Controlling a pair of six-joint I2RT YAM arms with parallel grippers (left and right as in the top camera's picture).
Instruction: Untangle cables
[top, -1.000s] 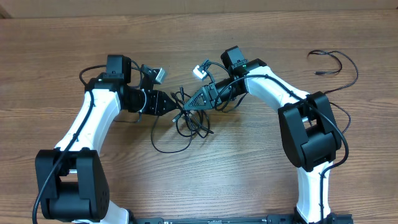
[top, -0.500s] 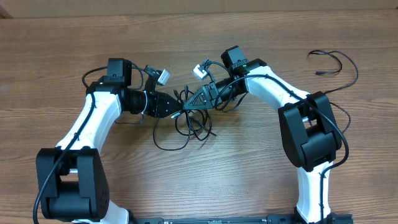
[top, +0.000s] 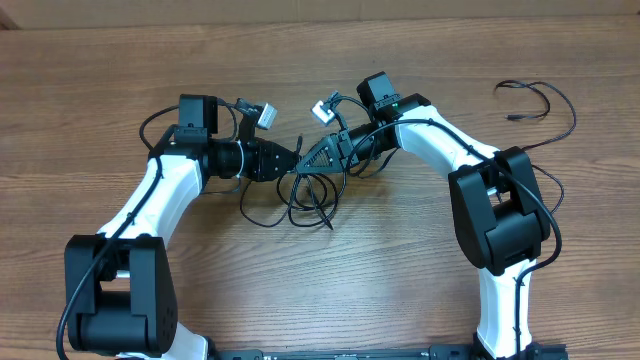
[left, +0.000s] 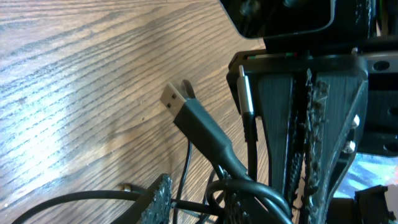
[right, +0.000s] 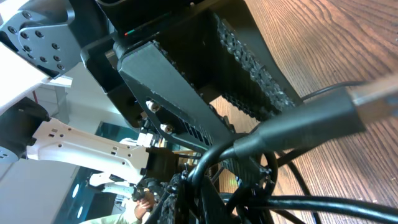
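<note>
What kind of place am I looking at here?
Probably a robotics lab or test bench: two white robot arms work at a wooden table on tangled black cables, and another white robot arm stands in the room behind.

The table (top: 400, 290) is matt wood with pronounced grain, catching a soft sheen in the left wrist view; the cables (top: 312, 195) wear smooth black rubbery sheathing, faintly glossy; the USB plug (left: 170, 97) has a bright metal shell on a smooth black moulded body; the pads (left: 160, 198) of the left gripper (left: 199, 196) are rough, knobbly black plastic; the arm shells (top: 160, 195) are smooth glossy white plastic.
</note>
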